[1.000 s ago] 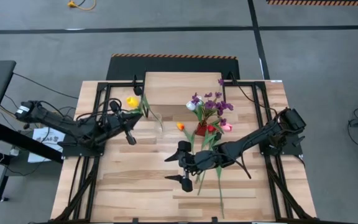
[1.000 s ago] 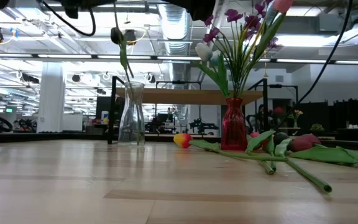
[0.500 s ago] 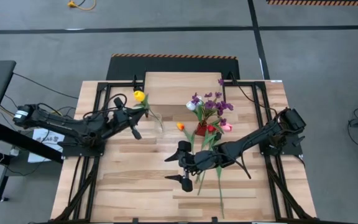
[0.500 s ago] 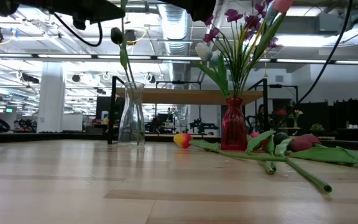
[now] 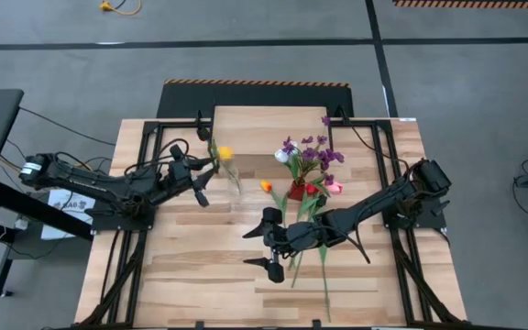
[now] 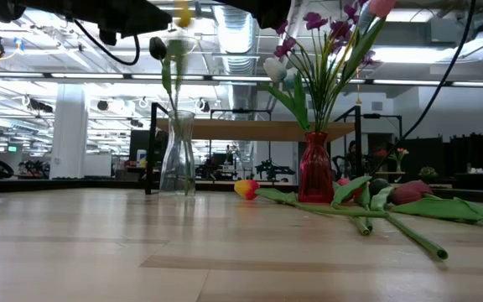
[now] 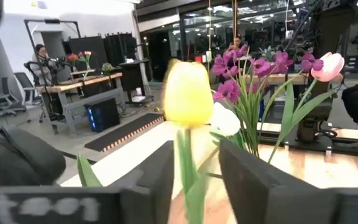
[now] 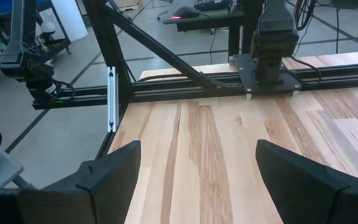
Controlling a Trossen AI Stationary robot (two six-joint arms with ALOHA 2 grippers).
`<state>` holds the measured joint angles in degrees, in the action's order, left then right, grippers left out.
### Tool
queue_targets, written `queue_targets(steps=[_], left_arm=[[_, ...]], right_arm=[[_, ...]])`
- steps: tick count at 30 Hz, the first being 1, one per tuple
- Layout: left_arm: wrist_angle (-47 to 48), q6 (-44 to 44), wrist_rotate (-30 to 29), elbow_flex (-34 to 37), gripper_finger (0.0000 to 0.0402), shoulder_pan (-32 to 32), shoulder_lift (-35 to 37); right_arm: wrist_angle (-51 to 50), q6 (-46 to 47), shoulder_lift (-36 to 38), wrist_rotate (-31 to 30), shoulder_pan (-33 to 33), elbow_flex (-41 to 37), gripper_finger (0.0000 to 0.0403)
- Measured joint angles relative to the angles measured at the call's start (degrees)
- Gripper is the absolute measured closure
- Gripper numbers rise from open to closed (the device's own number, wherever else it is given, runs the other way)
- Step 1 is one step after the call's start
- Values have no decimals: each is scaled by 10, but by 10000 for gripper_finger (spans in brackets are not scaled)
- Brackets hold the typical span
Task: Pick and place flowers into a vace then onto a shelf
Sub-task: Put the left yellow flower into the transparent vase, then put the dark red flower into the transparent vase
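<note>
Releasing: left pincer part-spread around yellow tulip in clear vase; right pincer spread, idle; tabletop stems, shelf remained.

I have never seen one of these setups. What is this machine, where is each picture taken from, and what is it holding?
Two robot arms work at a wooden table. One camera looks straight down, one sits at table height, and one rides on each wrist. The left gripper is above a clear vase. A yellow tulip has its stem between the parted fingers, so it looks released rather than pinched. The right gripper hangs open and empty over the middle of the table. A red vase already holds flowers, loose tulips lie beside it, and a small shelf stands behind.
</note>
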<state>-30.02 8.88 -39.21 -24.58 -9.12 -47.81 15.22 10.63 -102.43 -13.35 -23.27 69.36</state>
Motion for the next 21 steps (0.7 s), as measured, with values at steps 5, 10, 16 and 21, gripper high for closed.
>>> queue_targets(steps=[5, 10, 16, 21], left_arm=[[9, -29, 31, 0, 233, -15, 0], [8, -54, 34, 0, 220, -39, 3], [4, -68, 51, 0, 219, -75, 3], [-14, -82, 96, 0, 219, -105, -2]], right_arm=[[-6, 14, 0, 0, 0, 0, 92], [-17, 14, 0, 0, -4, 0, 92], [-15, 15, 0, 0, -15, 0, 92], [-21, 19, 0, 7, -18, 0, 92]])
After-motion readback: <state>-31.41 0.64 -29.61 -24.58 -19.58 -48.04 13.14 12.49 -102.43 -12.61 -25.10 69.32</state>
